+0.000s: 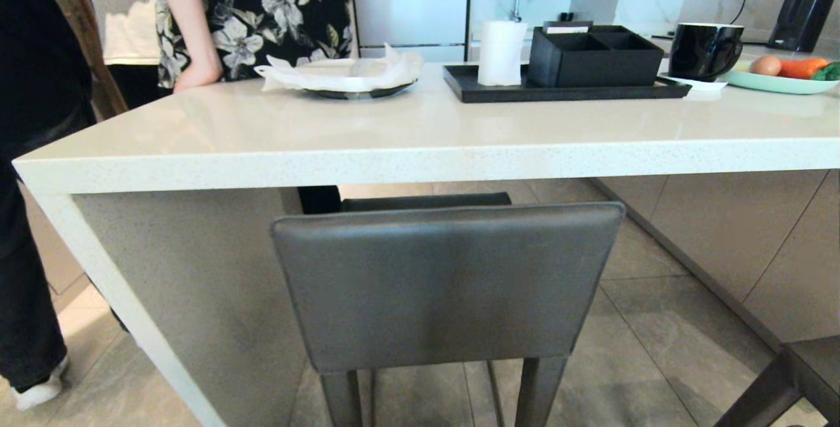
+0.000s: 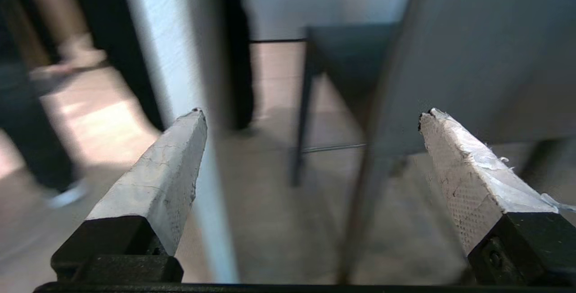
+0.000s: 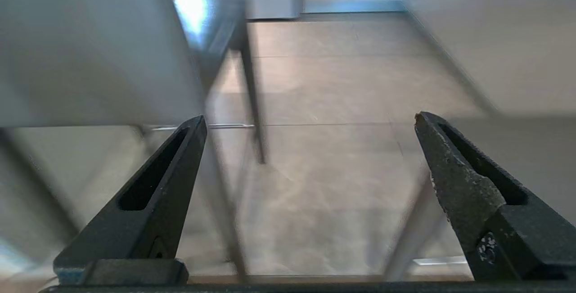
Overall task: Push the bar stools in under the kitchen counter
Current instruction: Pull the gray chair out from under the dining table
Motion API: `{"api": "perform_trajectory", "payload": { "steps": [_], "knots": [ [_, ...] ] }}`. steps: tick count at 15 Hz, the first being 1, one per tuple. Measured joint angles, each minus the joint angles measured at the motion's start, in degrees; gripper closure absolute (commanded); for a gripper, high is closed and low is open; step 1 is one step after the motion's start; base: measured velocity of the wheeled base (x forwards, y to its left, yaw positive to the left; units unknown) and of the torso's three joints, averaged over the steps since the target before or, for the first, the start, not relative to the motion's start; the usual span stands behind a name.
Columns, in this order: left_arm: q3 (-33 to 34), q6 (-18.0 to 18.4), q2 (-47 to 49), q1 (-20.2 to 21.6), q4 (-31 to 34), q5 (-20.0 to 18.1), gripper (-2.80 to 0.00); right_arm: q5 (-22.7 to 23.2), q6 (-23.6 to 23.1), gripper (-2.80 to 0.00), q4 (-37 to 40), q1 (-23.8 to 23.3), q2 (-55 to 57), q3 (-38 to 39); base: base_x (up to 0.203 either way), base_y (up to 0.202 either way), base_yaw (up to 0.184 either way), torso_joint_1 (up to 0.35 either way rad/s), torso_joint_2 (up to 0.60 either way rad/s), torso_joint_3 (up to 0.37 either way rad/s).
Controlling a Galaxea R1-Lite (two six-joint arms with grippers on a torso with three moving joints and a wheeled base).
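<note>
One dark grey bar stool (image 1: 446, 283) stands straight ahead, its backrest just below the front edge of the white speckled kitchen counter (image 1: 420, 151) and its seat partly under the slab. A corner of the second bar stool (image 1: 804, 374) shows at the lower right. Neither gripper appears in the head view. My left gripper (image 2: 312, 113) is open and empty, low beside the stool's backrest (image 2: 486, 59) and legs, near the counter's side panel (image 2: 171, 59). My right gripper (image 3: 309, 117) is open too, nothing between its fingers, with the same backrest (image 3: 90, 50) beside it and floor tiles beyond.
A person in a floral top (image 1: 262, 14) leans a hand on the counter's far left; another in black (image 1: 33, 151) stands by its left end. On top sit a covered plate (image 1: 348, 76), a black tray (image 1: 564, 89), a black mug (image 1: 705, 50), a food plate (image 1: 781, 79).
</note>
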Motion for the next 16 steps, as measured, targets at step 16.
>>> {"api": "perform_trajectory", "payload": {
  "steps": [16],
  "knots": [
    [3.2, -6.5, 66.6, 5.5, -60.4, -46.6, -2.80, 31.5, -0.9, -2.80, -44.2, 3.3, 59.9, -4.5, 0.000, 0.000, 0.000, 0.000, 0.00, 0.000]
  ]
}}
